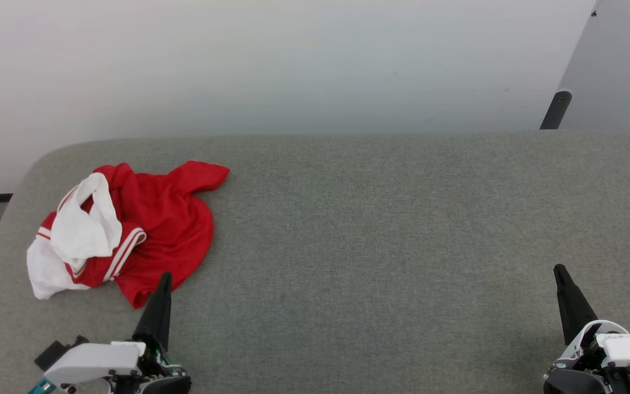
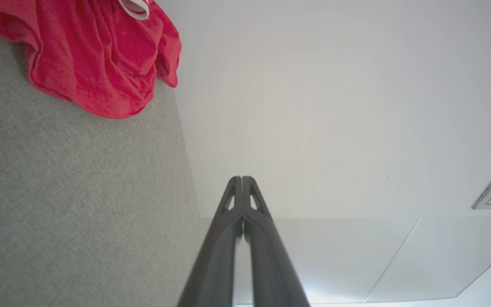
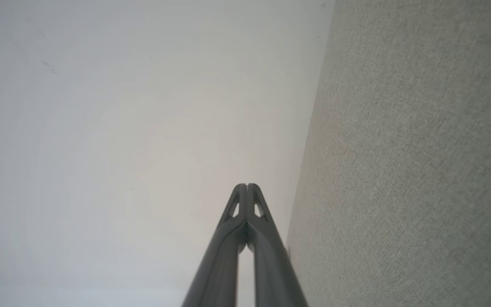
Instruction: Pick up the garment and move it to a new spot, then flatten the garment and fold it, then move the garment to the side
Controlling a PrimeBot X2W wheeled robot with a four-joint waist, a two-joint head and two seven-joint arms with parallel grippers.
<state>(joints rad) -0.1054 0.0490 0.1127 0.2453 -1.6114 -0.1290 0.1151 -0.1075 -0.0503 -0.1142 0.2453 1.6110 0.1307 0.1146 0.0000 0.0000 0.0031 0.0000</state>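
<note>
Disorder sets the first step: the garment lies in a crumpled heap at the left end of the grey counter. Its white panel and striped trim are folded over the red and one sleeve reaches toward the far edge, so it likely cannot be flattened where it sits. The left claw is pressed closed and empty, its tip just beside the near hem. It is probably clear of the cloth, which the left wrist view shows off to one side of the fingers. The right claw, likewise closed and empty, sits well apart at the right. Between them the counter is bare and wide, good room for spreading. The rounded left corner and the far edge by the wall crowd the heap.
</note>
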